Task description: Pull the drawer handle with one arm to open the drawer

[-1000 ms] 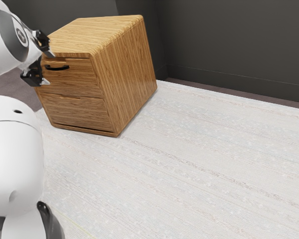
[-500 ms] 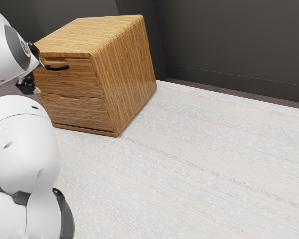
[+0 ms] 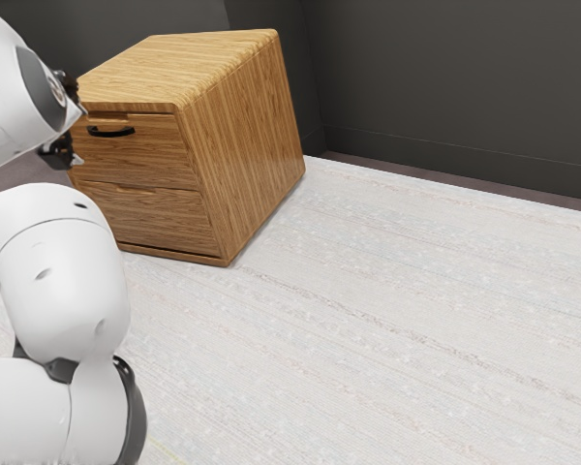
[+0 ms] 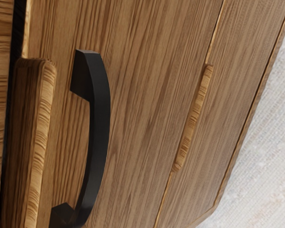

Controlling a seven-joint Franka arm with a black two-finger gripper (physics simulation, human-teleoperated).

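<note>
In the exterior view, the white arm (image 3: 53, 281) crowds the left edge and covers most of the tool (image 3: 66, 121). Only dark scraps of it show just beside the cabinet's front corner, so I cannot tell how wide it stands or whether it has hold of anything. The cabinet (image 3: 242, 126), of striped honey-coloured wood, sits at the exterior view's upper left. The top drawer (image 3: 140, 150) looks about flush with the front, and its black handle (image 3: 110, 131) is near the tool. The lower drawer (image 3: 150, 215) lies beneath. The desk (image 3: 397, 320) is pale and faintly streaked, and dark grey walls (image 3: 445, 68) stand behind it.

In the wrist view, the handle (image 4: 92, 137) is a slim black bow standing off the grained drawer (image 4: 142, 71) front, with one end cut off by the frame. A raised wooden lip (image 4: 33, 142) runs just beside it. The lower drawer (image 4: 232, 85) carries a thin wooden pull (image 4: 192, 118). A corner of the pale desk (image 4: 275, 166) shows past the cabinet's base.
</note>
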